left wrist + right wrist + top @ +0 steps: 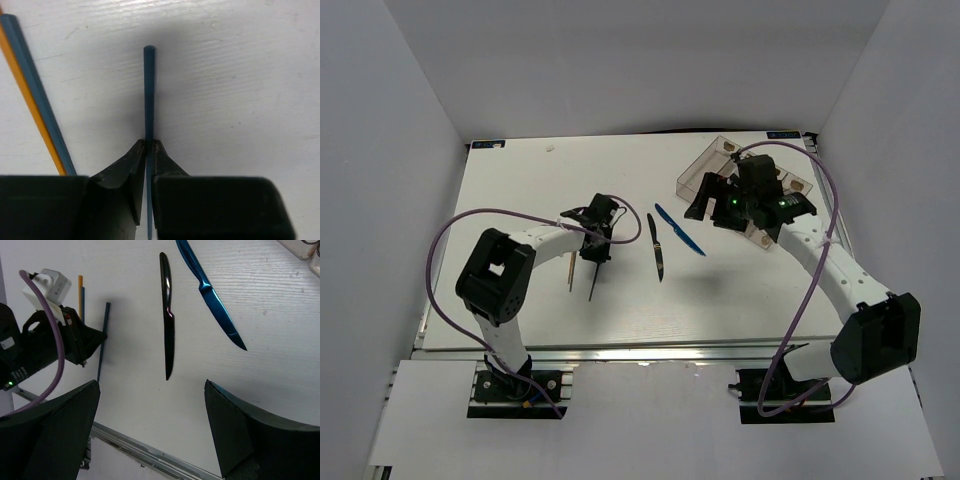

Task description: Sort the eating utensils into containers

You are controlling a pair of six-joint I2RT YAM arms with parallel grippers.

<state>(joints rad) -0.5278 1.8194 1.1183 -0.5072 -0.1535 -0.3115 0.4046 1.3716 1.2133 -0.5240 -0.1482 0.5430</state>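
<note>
A thin dark-blue chopstick (149, 90) runs between my left gripper's (149, 143) fingertips, which are pinched shut on it close to the table. From above, that chopstick (593, 285) sticks out below the left gripper (596, 250). An orange chopstick (30, 100) lies just to its left, also seen from above as the orange chopstick (571, 272). A black knife (656, 247) and a blue knife (679, 229) lie mid-table. My right gripper (151, 383) hangs wide open above the table, with nothing between its fingers, near the clear tray (718, 160) of containers.
The right wrist view looks down on the black knife (168, 315), the blue knife (212, 297) and the left arm's cabled wrist (45, 340). The table's metal front rail (150, 452) runs below. White walls enclose the table on three sides.
</note>
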